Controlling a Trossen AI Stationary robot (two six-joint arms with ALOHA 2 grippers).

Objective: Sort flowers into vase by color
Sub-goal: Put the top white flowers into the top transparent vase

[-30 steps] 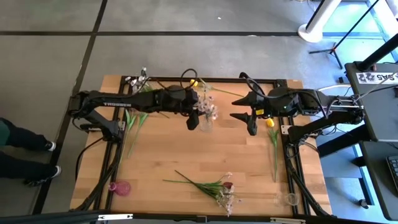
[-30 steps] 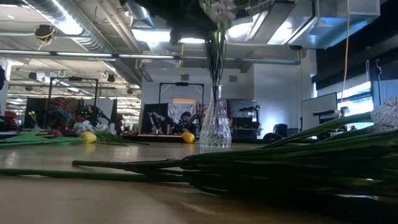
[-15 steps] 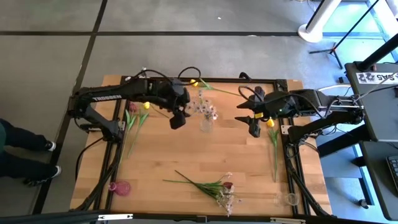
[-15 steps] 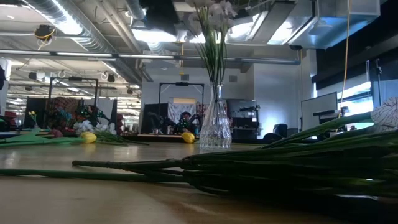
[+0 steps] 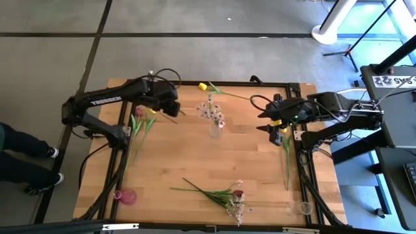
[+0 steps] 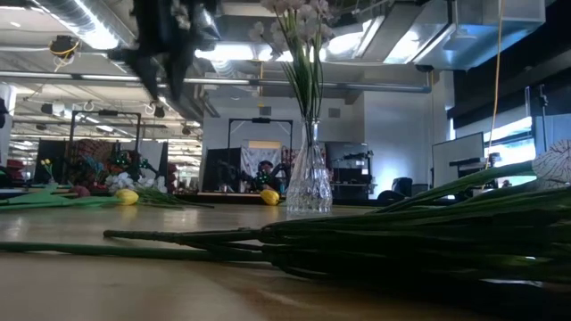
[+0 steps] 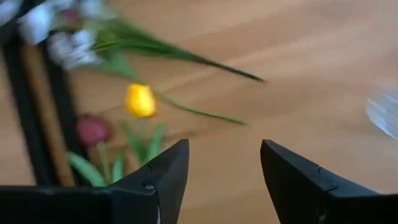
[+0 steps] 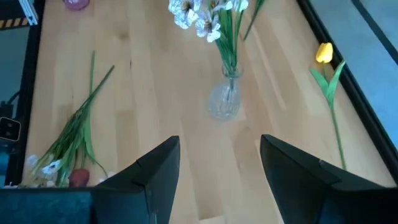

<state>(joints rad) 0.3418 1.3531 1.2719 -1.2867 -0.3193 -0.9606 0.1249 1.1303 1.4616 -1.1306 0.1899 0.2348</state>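
A clear glass vase (image 5: 215, 129) stands mid-table and holds sprays of tiny white-pink blossoms (image 5: 211, 110); their stems fan out above its neck in the low view (image 6: 308, 80). My left gripper (image 5: 170, 108) hangs open and empty left of the vase, above a yellow tulip (image 7: 140, 99) and a dark red tulip (image 7: 92, 129) lying on the table. My right gripper (image 5: 264, 121) is open and empty to the right of the vase (image 8: 224, 99), next to another yellow tulip (image 5: 284, 127).
A yellow tulip (image 5: 203, 86) lies at the far edge and a white spray (image 5: 143, 83) at the far left corner. A mixed bunch (image 5: 221, 195) lies near the near edge. A small pink vase (image 5: 127, 196) and a small clear vase (image 5: 300, 208) stand at the near corners.
My left gripper has moved away from above the clear vase toward the table's left and far side. The white-pink sprays have stayed in the vase, and their stems now fan out. My right gripper has drawn back a little toward the table's right edge.
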